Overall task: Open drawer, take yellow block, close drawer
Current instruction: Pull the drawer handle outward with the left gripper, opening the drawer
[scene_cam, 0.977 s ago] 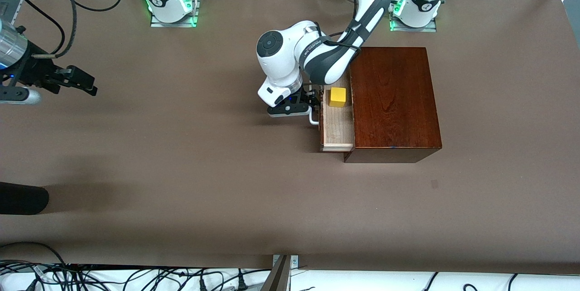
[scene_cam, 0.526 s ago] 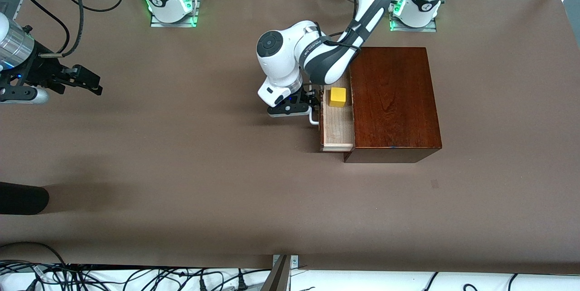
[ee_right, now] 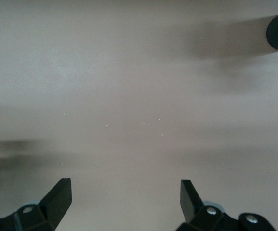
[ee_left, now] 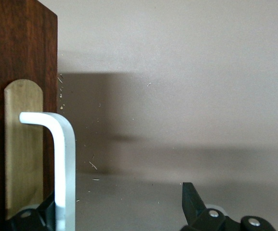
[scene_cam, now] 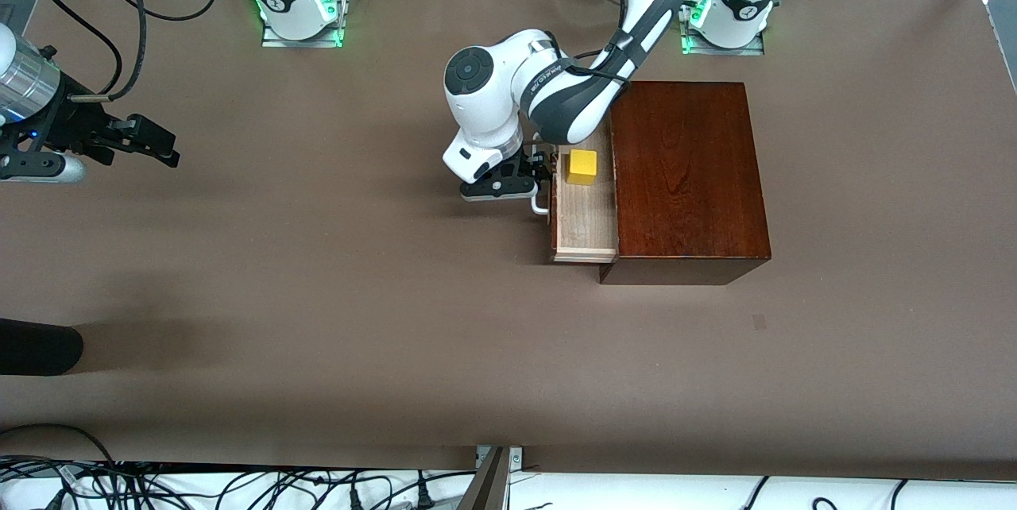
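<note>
The single sliding drawer (scene_cam: 586, 212) of the dark reddish-brown polished wooden box (scene_cam: 683, 172) stands part-way out toward the right arm's end of the table, its pale light-wood floor exposed. The small bright yellow cube (scene_cam: 581, 167) sits inside it, on the part of the floor farther from the front camera, clear of the box's overhang and touched by nothing.

The left gripper (scene_cam: 531, 173) is low in front of the drawer at its white U-shaped bar handle (ee_left: 61, 159). In the left wrist view its fingers stand wide apart with the bar just inside one of them, hooked rather than clamped; whether that finger actually presses the bar is hard to say from this angle.

The right gripper (scene_cam: 147, 143) waits over bare brown table (scene_cam: 334, 319) well apart from the box, fingers spread and empty.

So the opening looks largely done, perhaps enough for a reach from above. Lifting the cube out and pushing the drawer shut both remain.
</note>
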Motion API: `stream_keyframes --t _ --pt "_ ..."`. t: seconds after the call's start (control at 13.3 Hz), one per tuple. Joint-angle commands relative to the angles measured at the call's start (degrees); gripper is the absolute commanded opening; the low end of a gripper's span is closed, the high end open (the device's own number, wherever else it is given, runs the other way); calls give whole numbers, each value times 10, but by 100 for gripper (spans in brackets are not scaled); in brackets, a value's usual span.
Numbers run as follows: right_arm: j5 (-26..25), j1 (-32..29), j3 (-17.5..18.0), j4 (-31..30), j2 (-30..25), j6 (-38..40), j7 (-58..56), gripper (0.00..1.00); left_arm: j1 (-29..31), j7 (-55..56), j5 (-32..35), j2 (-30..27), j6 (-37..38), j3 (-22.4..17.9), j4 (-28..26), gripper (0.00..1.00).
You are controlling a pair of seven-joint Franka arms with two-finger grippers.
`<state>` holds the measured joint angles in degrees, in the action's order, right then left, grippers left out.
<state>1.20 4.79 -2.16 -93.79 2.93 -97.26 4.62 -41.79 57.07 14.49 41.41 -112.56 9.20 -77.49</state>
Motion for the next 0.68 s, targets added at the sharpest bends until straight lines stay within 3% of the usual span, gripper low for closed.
stream_keyframes --t 0.0,0.23,0.6 --pt "7 0 -3 14 6 9 5 100 -22 11 -47 -1 14 9 42 100" --pt "7 0 -2 14 6 9 5 100 -17 10 -46 -12 113 5 48 100" --pt "6 0 -2 14 6 9 3 100 -8 10 -47 -35 179 7 53 100"
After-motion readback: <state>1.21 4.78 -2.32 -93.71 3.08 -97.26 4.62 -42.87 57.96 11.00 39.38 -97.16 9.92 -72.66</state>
